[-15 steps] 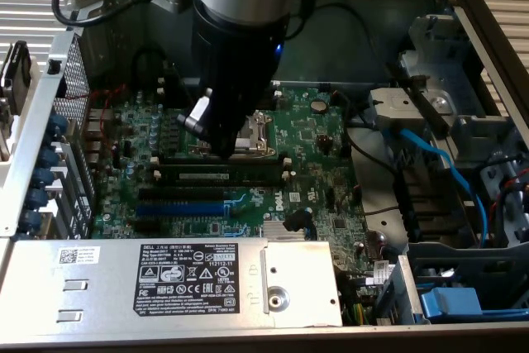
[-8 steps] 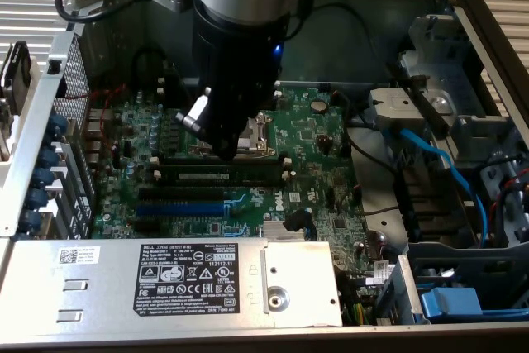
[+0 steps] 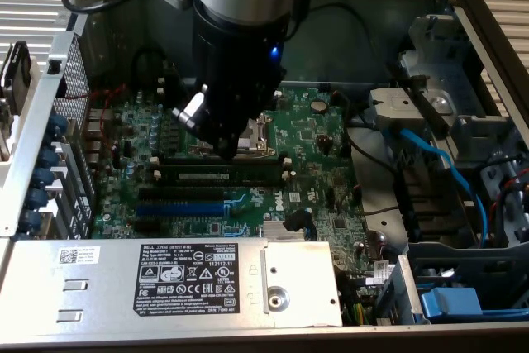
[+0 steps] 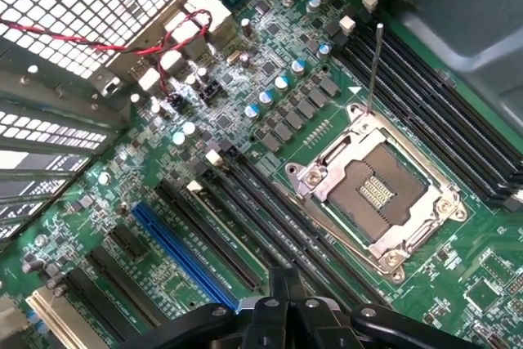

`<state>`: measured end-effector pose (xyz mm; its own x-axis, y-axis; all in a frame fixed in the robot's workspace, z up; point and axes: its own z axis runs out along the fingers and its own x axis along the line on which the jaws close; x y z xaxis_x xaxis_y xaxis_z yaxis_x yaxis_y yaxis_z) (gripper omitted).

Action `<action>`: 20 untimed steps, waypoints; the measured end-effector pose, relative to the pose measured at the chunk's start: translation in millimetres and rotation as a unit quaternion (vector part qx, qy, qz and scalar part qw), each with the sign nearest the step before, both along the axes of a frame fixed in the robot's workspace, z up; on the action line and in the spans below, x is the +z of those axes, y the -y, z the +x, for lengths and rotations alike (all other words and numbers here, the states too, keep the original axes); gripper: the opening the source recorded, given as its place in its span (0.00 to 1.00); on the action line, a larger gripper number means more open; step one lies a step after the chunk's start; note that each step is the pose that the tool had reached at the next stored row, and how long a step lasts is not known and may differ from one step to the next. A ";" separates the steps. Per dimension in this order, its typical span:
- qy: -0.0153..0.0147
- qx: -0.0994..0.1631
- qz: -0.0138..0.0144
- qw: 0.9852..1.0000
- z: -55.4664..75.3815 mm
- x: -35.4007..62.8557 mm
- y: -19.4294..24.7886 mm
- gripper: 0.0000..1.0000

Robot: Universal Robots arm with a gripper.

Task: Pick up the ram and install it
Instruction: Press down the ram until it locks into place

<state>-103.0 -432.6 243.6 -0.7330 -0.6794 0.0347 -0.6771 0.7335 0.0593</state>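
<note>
**Hand down over the board, ram sitting in a slot**

Open PC case [image 3: 475,31] is holding a green motherboard [image 3: 318,134]. The ram [image 3: 221,175], dark green with a pale label strip, is lying lengthwise in a black slot just below the CPU socket [image 4: 380,194], looking seated. Next slots toward the camera are showing black [image 3: 178,193] and blue [image 3: 182,208]. A silver power supply [image 3: 165,283] is filling the near side of the case. A blue cable [image 3: 446,163] is running through the drive bay at the exterior view's right.

The arm is coming in from above, pointing steeply down, and the hand [image 3: 230,148] is hanging right over the socket's near edge, just above the ram. In the wrist view the hand [image 4: 288,296] is showing its fingers together, holding nothing, tips pointing at the slots beside the socket.
</note>
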 end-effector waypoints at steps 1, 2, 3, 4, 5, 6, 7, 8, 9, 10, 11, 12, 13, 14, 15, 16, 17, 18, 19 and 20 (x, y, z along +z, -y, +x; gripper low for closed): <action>0.000 -0.007 0.000 1.000 0.0 0.0 0.0 0.10; 0.000 -0.013 0.000 1.000 0.0 0.0 0.0 0.10; 0.000 -0.020 0.000 1.000 0.0 0.0 0.0 0.10; 0.000 -0.027 0.000 1.000 0.0 0.0 0.0 0.10; 0.000 -0.033 0.000 0.999 0.0 0.0 0.0 0.10; 0.000 -0.040 0.000 0.999 0.0 0.0 0.0 0.10; 0.000 -0.047 0.000 0.999 0.0 0.0 0.0 0.10; 0.000 -0.054 0.000 0.999 0.0 -0.1 0.0 0.10; 0.000 -0.060 0.000 0.998 0.0 0.0 0.0 0.10; 0.000 -0.067 0.000 0.998 0.0 0.0 0.0 0.10; 0.000 -0.074 0.000 0.997 0.0 0.0 0.0 0.10; 0.000 -0.081 0.000 0.997 0.0 0.0 0.0 0.10; 0.000 -0.087 0.000 0.996 0.0 0.0 0.0 0.10; 0.000 -0.094 0.000 0.996 0.0 0.0 0.0 0.10; 0.000 -0.101 0.000 0.995 0.0 0.0 0.0 0.10; 0.000 -0.108 0.000 0.994 0.0 0.0 0.0 0.10; 0.000 -0.114 0.000 0.993 0.0 0.0 0.0 0.10; 0.000 -0.121 0.000 0.993 0.0 0.0 0.0 0.10; 0.000 -0.128 0.000 0.992 0.0 0.0 0.0 0.10; 0.000 -0.135 0.000 0.991 0.0 0.0 0.0 0.10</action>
